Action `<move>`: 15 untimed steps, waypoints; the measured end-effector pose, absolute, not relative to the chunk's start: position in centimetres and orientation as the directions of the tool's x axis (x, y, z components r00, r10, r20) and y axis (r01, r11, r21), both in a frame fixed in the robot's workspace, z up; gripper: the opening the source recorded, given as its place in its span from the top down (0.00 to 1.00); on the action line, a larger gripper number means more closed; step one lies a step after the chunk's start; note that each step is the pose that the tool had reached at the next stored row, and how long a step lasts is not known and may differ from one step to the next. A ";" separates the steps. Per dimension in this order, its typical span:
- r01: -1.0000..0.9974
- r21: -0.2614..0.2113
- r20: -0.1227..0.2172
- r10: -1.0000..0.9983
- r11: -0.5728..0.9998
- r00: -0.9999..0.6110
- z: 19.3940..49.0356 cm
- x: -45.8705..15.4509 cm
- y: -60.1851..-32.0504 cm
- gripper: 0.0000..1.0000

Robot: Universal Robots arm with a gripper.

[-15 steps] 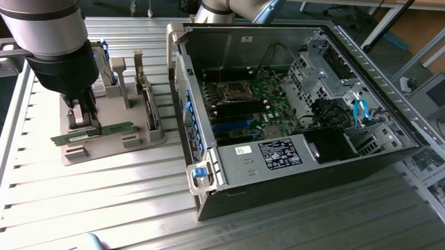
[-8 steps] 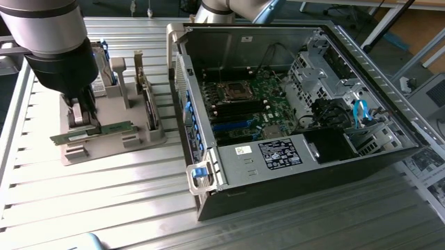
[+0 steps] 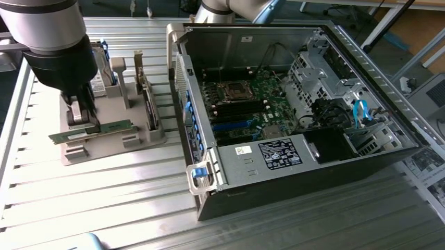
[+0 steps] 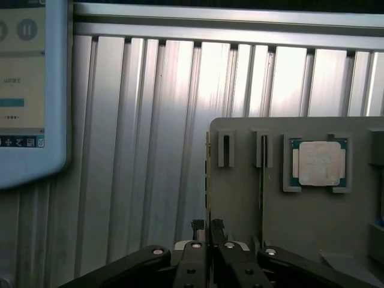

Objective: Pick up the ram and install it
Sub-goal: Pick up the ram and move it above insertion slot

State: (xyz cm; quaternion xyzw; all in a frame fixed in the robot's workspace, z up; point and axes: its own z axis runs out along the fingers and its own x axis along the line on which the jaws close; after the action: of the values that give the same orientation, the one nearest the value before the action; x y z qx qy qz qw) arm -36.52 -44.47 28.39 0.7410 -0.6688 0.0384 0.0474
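Gripper pinches the ram edge-on between its fingertips at the outermost slot of the grey holder. A second stick stands in the next slot. The open computer case sits to the exterior view's right of the holder.

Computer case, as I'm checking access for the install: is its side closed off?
No, the computer case lies open in the exterior view, with the motherboard and its slots exposed.
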 end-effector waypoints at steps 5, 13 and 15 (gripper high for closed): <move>-0.995 0.019 0.120 -0.987 -0.101 0.103 28.8 -36.5 -44.5 0.87; -0.995 0.017 0.106 -0.989 -0.101 0.103 29.2 -36.5 -44.5 0.87; -0.995 0.016 0.093 -0.990 -0.102 0.103 29.2 -36.5 -44.5 0.87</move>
State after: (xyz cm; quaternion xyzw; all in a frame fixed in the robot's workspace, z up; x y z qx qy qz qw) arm -36.52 -44.47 29.24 0.7416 -0.6692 0.0289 0.0371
